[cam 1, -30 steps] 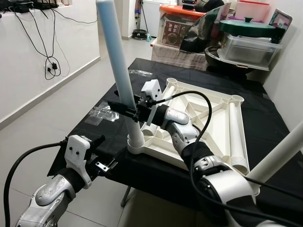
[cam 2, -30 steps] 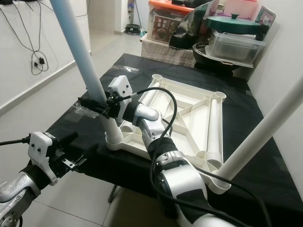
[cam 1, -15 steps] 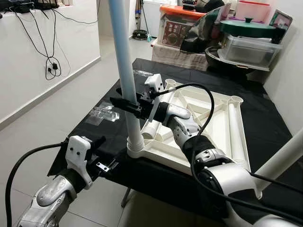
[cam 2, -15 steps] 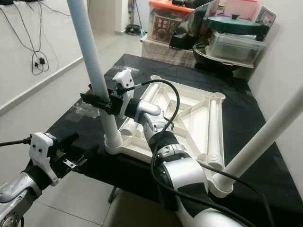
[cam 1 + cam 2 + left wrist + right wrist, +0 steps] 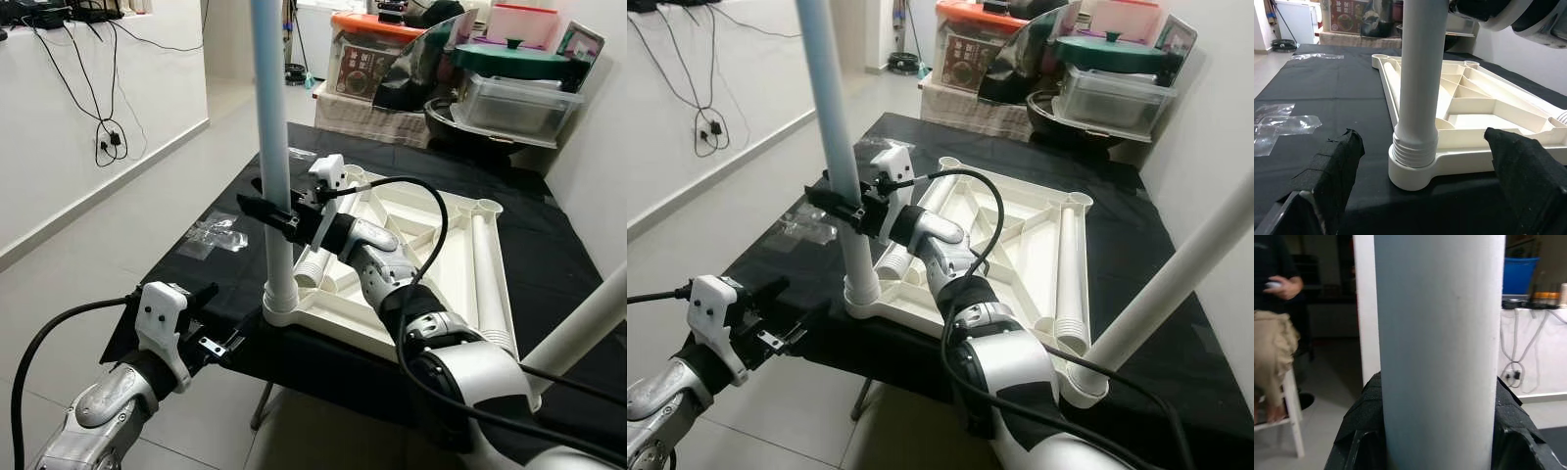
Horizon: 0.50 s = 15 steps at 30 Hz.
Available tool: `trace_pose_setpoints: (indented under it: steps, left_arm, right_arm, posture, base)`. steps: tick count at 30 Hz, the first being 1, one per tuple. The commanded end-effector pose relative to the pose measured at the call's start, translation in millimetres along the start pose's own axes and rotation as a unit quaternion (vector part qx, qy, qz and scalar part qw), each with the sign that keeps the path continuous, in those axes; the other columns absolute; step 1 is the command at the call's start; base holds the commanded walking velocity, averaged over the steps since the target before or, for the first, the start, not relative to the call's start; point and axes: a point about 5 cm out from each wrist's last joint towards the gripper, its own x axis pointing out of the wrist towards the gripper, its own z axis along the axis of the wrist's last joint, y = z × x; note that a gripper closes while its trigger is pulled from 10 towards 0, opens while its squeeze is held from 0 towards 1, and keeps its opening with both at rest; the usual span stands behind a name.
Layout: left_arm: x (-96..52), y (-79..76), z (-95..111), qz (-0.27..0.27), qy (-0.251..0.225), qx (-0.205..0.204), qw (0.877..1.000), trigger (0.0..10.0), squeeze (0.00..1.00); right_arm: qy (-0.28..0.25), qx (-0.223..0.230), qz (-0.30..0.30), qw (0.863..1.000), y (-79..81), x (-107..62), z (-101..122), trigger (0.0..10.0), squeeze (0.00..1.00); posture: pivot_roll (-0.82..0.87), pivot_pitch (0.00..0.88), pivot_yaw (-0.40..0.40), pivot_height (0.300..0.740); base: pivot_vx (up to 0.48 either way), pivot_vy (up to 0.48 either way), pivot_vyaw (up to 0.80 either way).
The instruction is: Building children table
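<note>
Fingers of right gripper [image 5: 277,214] clamp the table leg [image 5: 272,147], holding it upright in the corner socket [image 5: 1411,169] of the upside-down tabletop [image 5: 431,245], likely for seating. Left gripper [image 5: 1425,161] spread, empty, beside the socket.

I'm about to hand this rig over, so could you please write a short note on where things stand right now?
Right gripper: shut on the table leg, held about upright in its corner socket.
Left gripper: open, idle above the table edge, aimed at that socket.
The white tabletop lies upside down on the black cloth. Another leg stands in the near right corner; a third leg lies along the right side.
Left: check how firmly this leg is seated, fit the remaining legs.
</note>
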Motion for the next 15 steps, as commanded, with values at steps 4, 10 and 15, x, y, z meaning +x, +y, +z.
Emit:
trace_pose_setpoints:
  steps: [4, 10, 15]
  left_arm:
    - [-0.7, -0.8, -5, 0.003, 0.008, -0.003, 1.0, 10.0, 0.0]
    - [-0.2, -0.2, -5, 0.003, 0.008, 0.0, 1.0, 10.0, 0.0]
    - [0.0, 0.5, -5, 0.004, 0.008, 0.0, 1.0, 10.0, 0.0]
  right_arm:
    - [0.042, 0.029, -0.056, 0.997, 1.6, -12.5, -34, 0.0, 0.0]
    - [0.035, 0.004, -0.156, 0.987, -3.8, -20.3, -41, 0.0, 0.0]
    - [0.038, -0.031, -0.204, 0.978, -5.0, -22.6, -43, 0.0, 0.0]
  posture:
    - [0.13, 0.0, -0.127, 0.74]
    - [0.13, 0.0, -0.123, 0.74]
    - [0.13, 0.0, -0.12, 0.74]
  base:
    - [0.0, 0.0, 0.0]
    - [0.0, 0.0, 0.0]
    - [0.0, 0.0, 0.0]
